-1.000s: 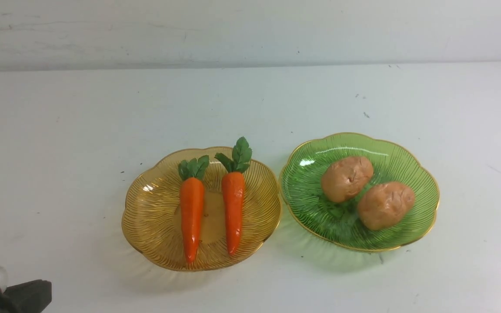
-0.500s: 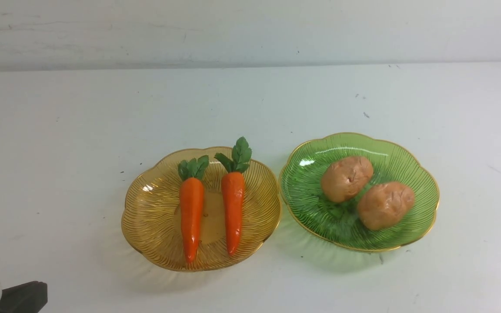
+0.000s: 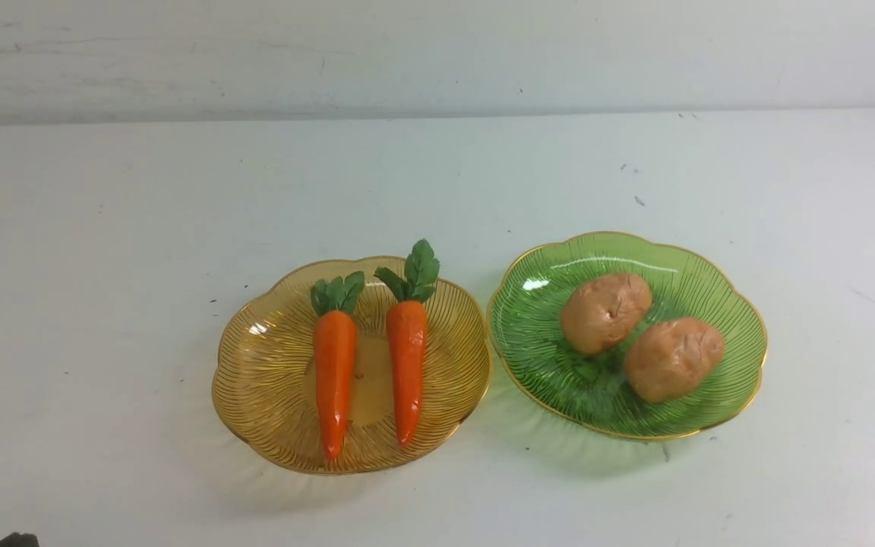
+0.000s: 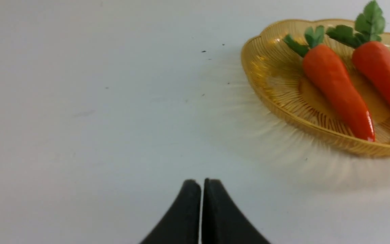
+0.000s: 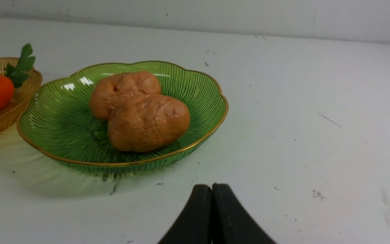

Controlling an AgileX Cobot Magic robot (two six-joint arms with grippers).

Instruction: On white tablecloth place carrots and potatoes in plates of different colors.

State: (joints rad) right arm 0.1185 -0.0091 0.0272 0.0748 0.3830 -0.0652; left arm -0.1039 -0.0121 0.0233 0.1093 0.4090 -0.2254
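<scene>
Orange carrots are lying in the amber plate, tips toward six o'clock; potatoes are sitting in the green plate. We are keeping both grippers pressed together, empty, near the plates.

Bright, even light; glare spots on green plate, soft tinted shadows at 6 o'clock; wrist views slightly soft.
</scene>
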